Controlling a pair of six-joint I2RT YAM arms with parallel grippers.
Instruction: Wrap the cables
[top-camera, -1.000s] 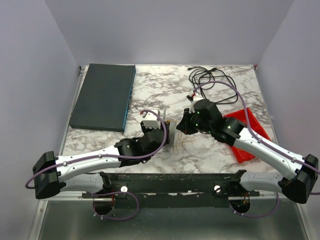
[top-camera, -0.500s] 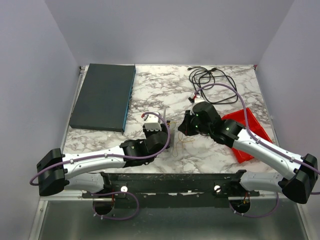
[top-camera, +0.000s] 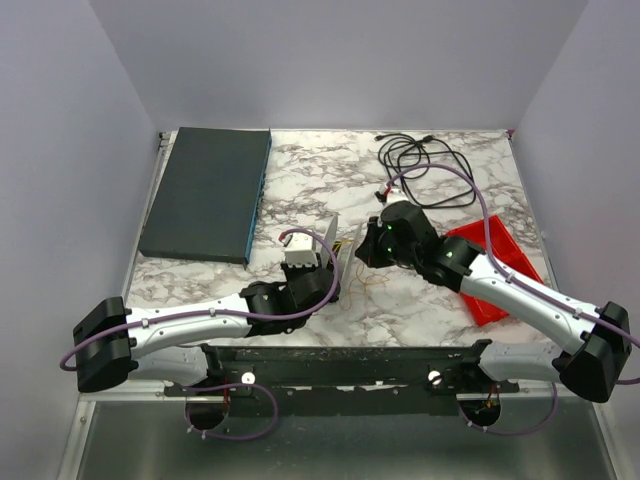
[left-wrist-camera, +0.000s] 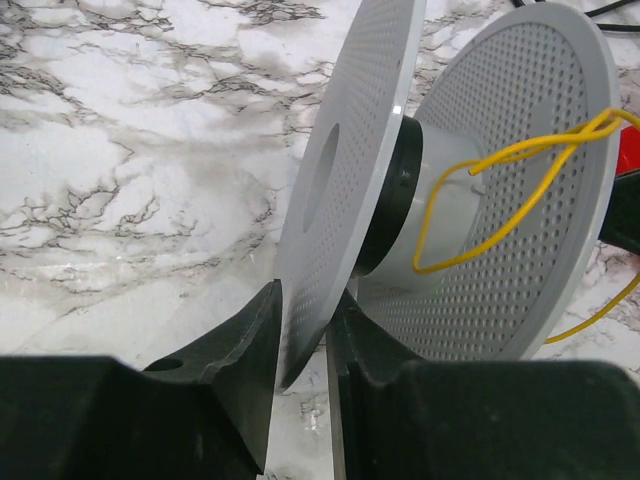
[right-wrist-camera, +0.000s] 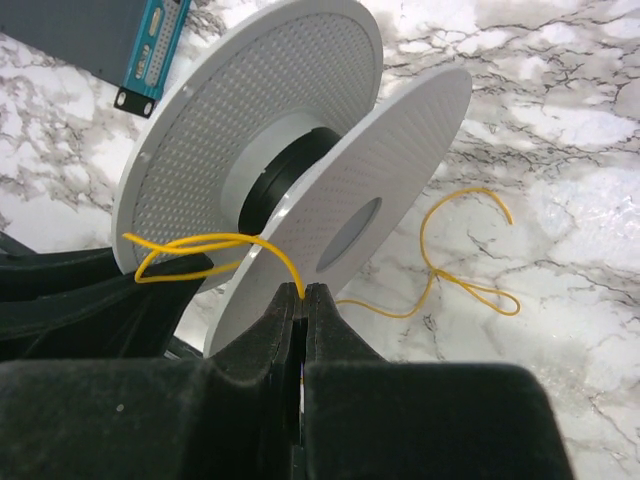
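The left gripper (left-wrist-camera: 305, 305) had closed on the spool (left-wrist-camera: 500, 230) by the rim of one flange, holding it on edge above the marble table (left-wrist-camera: 120, 150); how firmly, I couldn't quite tell. The right gripper (right-wrist-camera: 303, 295) was clamped tight on the yellow cable (right-wrist-camera: 462, 235), one loose loop at the hub, the rest slack on the marble. A hard pull might twist the spool out of that thin edge grip, or the loop could slide off.

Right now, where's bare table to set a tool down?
Free: far-centre marble between the dark panel and the black cord; near-left strip between that panel and the left arm. Crowded: centre, where left claw grips the spool and right claw pinches the yellow wire, loops alongside. Red tray and right arm fill the right side.
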